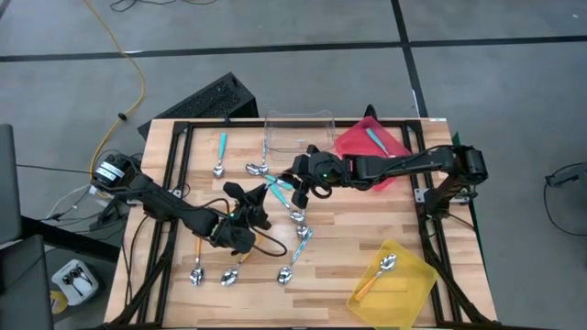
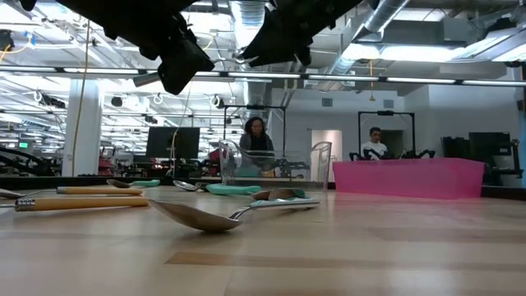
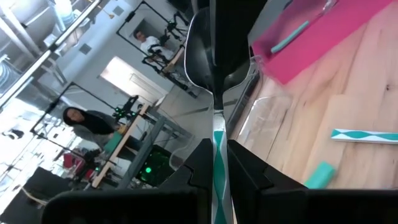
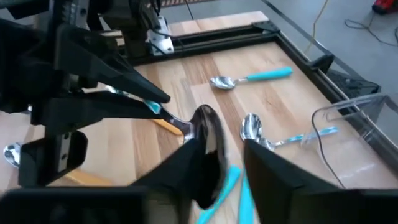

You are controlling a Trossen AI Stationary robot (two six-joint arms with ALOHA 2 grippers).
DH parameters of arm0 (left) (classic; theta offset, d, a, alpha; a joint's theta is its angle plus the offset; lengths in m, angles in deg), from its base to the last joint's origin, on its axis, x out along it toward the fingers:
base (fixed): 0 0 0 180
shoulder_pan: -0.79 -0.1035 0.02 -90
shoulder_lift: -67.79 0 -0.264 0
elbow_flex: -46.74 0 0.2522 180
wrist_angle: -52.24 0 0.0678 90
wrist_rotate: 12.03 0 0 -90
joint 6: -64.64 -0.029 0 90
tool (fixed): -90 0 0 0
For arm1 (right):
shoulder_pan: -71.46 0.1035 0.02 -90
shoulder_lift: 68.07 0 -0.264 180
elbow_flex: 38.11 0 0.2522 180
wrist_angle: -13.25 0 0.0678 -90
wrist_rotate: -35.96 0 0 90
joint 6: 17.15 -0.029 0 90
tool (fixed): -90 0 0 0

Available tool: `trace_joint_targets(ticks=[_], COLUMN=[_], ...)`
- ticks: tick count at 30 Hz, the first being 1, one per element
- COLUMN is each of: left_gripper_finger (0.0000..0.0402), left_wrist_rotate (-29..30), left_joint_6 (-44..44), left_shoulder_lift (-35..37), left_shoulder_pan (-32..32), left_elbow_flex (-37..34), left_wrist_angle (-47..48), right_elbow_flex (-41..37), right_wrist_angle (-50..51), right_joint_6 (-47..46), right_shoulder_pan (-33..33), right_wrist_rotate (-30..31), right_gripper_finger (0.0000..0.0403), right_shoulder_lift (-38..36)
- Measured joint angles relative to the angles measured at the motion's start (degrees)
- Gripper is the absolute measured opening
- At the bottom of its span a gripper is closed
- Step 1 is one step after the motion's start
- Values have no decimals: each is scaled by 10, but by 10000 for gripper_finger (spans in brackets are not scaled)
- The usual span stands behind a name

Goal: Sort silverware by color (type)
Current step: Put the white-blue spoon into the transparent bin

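My left gripper (image 1: 260, 198) is above the table's middle, shut on a spoon (image 1: 278, 190) with a teal-and-white patterned handle. My right gripper (image 1: 298, 180) reaches in from the right and is open. In the right wrist view its fingers (image 4: 186, 163) stand on either side of the spoon's shiny bowl (image 4: 207, 127). The bowl is close against one finger; I cannot tell whether they touch. Several other spoons lie flat on the table: a teal one (image 1: 221, 151), a light blue one (image 1: 300, 244) and orange-handled ones (image 1: 197, 266). My left gripper (image 3: 217, 158) pinches the spoon's thin patterned handle (image 3: 219, 146) between its two fingers. The fingers lie along the handle, and the bowl (image 3: 202, 43) sticks out beyond the fingertips toward my right gripper. The spoon is lifted clear of the table.
A red tray (image 1: 353, 151) at the far right holds a teal spoon (image 1: 374, 139). A clear tray (image 1: 298, 133) stands at the far middle. A yellow tray (image 1: 408, 284) at the near right holds an orange spoon (image 1: 376, 275). Black rails frame the table. People show in the room beyond.
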Motion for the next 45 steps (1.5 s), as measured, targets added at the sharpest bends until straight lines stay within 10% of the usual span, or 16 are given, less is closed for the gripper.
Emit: trace_joint_targets(ticks=[5,24,45], left_gripper_finger=[14,144,167], left_wrist_rotate=[-5,-8,-107], left_joint_6=[1,-19,222], left_shoulder_lift=[0,13,335], left_shoulder_pan=[-6,-2,91], left_elbow_flex=[0,0,0], left_wrist_angle=[-4,-11,222], right_elbow_flex=[0,0,0], right_wrist_angle=[1,5,36], right_joint_6=[-3,1,28], right_shoulder_pan=[-1,-9,-168], right_wrist_rotate=[0,-5,4], right_gripper_finger=[22,23,23], right_shoulder_lift=[-1,-4,-124])
